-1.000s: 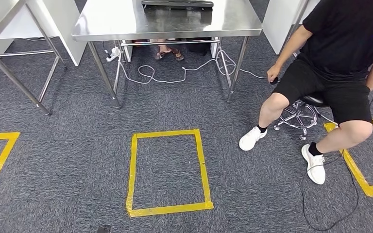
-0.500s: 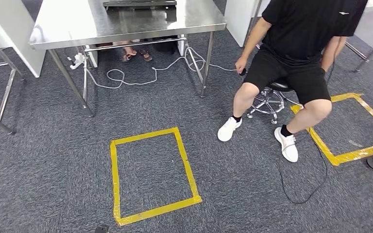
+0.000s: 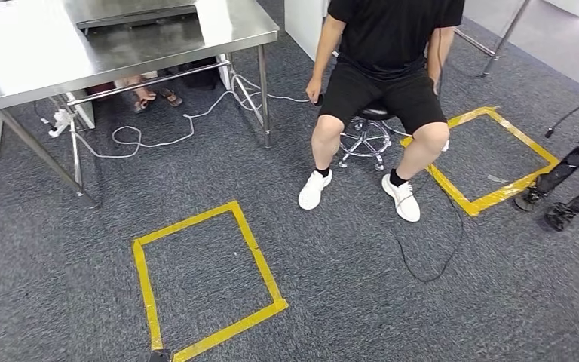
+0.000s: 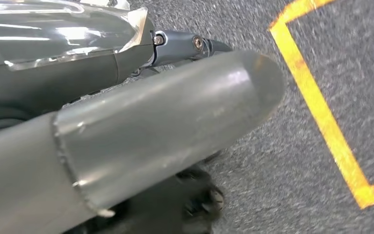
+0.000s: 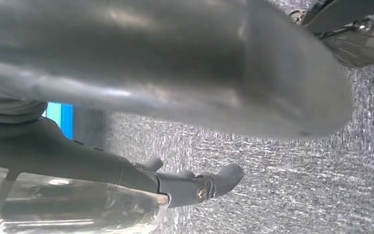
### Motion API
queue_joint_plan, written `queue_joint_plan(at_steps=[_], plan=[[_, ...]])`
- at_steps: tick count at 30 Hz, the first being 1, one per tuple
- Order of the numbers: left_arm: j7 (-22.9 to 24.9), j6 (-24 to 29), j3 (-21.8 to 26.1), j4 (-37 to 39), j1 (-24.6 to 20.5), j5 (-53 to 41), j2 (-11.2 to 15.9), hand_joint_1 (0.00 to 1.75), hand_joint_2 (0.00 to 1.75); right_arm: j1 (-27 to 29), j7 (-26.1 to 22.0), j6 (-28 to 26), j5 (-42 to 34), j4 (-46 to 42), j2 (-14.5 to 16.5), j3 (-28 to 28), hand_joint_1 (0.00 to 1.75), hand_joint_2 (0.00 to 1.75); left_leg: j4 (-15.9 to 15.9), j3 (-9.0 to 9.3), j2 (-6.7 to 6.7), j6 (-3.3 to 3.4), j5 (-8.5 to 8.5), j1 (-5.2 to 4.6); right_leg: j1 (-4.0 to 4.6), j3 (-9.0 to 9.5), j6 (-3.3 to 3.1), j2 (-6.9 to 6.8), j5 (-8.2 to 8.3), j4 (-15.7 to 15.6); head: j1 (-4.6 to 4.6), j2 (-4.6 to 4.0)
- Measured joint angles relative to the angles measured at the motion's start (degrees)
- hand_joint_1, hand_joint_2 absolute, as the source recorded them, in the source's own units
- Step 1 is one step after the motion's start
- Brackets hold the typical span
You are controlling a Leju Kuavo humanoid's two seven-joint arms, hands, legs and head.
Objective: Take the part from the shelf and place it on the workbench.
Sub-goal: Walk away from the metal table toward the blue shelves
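Our left hand (image 4: 175,112) is hanging at our side, holding nothing. Its thick grey thumb is lying apart from the darker fingers (image 4: 185,45), which are stretched out straight. Our right hand (image 5: 199,73) is hanging the same way: thumb and fingers (image 5: 209,184) are spread, with bare grey carpet (image 5: 282,195) showing between them.

Just beyond the left hand, a line of yellow floor tape (image 4: 321,117) is running across the carpet. Ahead of both hands, that tape is forming a square (image 3: 260,256) on the floor. Further ahead, on the right hand's side, a person (image 3: 392,45) is sitting on a wheeled stool (image 3: 366,136), feet near a loose black cable (image 3: 422,280). Ahead on the left hand's side, a steel table (image 3: 45,53) is standing. Well out past the right hand, a dark stand (image 3: 573,162) is leaning in.

We cannot tell where the part is, nor its shelf. We judge that we are travelling toward the shelf, with the pickup not yet begun.

To do this well, we should be keeping both hands loose and close to our body, steering wide of the person's legs and the cable, and raising a hand only once the shelf is squarely ahead.
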Motion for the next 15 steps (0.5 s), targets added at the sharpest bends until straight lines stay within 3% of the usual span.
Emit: queue_joint_plan(at_steps=[1, 2, 3, 4, 6, 8, 10, 12, 14, 15], plan=[[0.1, 0.0, 0.0, 0.0, 0.1, 0.0, 0.0, 0.00, 0.00, 0.0, 0.1, 0.0, 0.1, 0.0, 0.1, 0.0, 0.00, 0.00, 2.8, -1.31, -0.32, 0.09, -0.85, -0.02, 0.18, -0.03, -0.04, 0.77, 0.01, 0.0, -0.01, -0.01], [0.2, 0.0, 0.0, 0.0, 0.1, 0.0, 0.1, 0.00, 0.00, 0.0, 0.3, 0.0, 0.1, 0.0, 0.2, 0.0, 0.00, 0.00, 3.7, -1.81, -0.46, 0.22, -0.53, -0.02, 0.29, 0.01, -0.04, 1.54, 0.01, 0.1, -0.03, -0.01], [0.2, 0.1, 0.0, 0.0, 0.1, 0.1, 0.1, 0.00, 0.00, 0.1, 0.4, 0.1, 0.2, 0.0, 0.2, 0.0, 0.00, 0.00, 2.4, -1.25, -0.61, 0.39, 0.97, -0.01, 0.35, 0.11, -0.04, 2.36, 0.01, 0.1, -0.02, -0.01], [0.2, 0.1, 0.0, 0.0, 0.1, 0.1, 0.1, 0.00, 0.00, 0.1, 0.6, 0.1, 0.3, 0.0, 0.2, 0.0, 0.00, 0.00, -1.0, 0.19, -1.15, 0.60, 3.22, 0.03, 0.36, 0.22, -0.02, 3.18, 0.00, 0.2, -0.03, -0.01], [0.2, 0.2, 0.0, 0.0, 0.2, 0.1, 0.1, 0.00, 0.00, -0.1, 0.7, 0.1, 0.4, 0.0, 0.2, 0.0, 0.00, 0.00, -8.3, 3.39, -4.05, 1.03, 6.65, 0.27, 0.54, 0.09, 0.09, 4.74, -0.03, 0.4, 0.02, 0.00], [0.3, 0.2, 0.0, 0.0, 0.2, 0.1, 0.1, 0.00, 0.00, -0.3, 0.7, 0.1, 0.4, 0.0, 0.2, 0.0, 0.00, 0.00, -11.3, 4.54, -5.90, 1.30, 7.26, 0.24, 0.62, -0.60, 0.57, 5.99, 0.12, 0.6, 0.07, -0.01], [0.3, 0.2, 0.0, 0.0, 0.2, 0.2, 0.1, 0.00, 0.00, -0.2, 0.7, 0.1, 0.5, 0.0, 0.1, 0.0, 0.00, 0.00, -11.8, 4.55, -4.70, 1.79, 7.44, 0.01, 0.58, -1.40, 1.33, 7.09, 0.41, 0.7, 0.05, -0.01], [0.2, 0.2, 0.0, 0.0, 0.1, 0.2, 0.0, 0.00, 0.00, 0.0, 0.7, 0.1, 0.5, 0.0, 0.1, 0.0, 0.00, 0.00, -12.4, 4.72, -3.13, 2.62, 7.87, 0.03, 0.73, -2.78, 1.68, 5.27, -0.37, 2.5, 0.21, -0.01], [0.2, 0.2, 0.0, 0.0, 0.0, 0.2, -0.1, 0.00, 0.00, -0.1, 0.7, 0.1, 0.6, 0.0, 0.1, 0.0, 0.00, 0.00, -12.7, 4.78, -1.36, 3.15, 8.05, -0.06, 0.75, -5.97, 1.43, 1.82, -3.04, 8.4, 0.51, -0.01], [0.2, 0.1, 0.0, 0.0, 0.0, 0.2, -0.1, 0.00, 0.00, -0.2, 0.7, 0.1, 0.7, 0.0, 0.1, 0.0, 0.00, 0.00, -12.7, 4.73, -0.40, 3.25, 8.03, -0.15, 0.67, -7.99, 1.34, 0.89, -4.54, 12.4, 0.64, -0.01]])
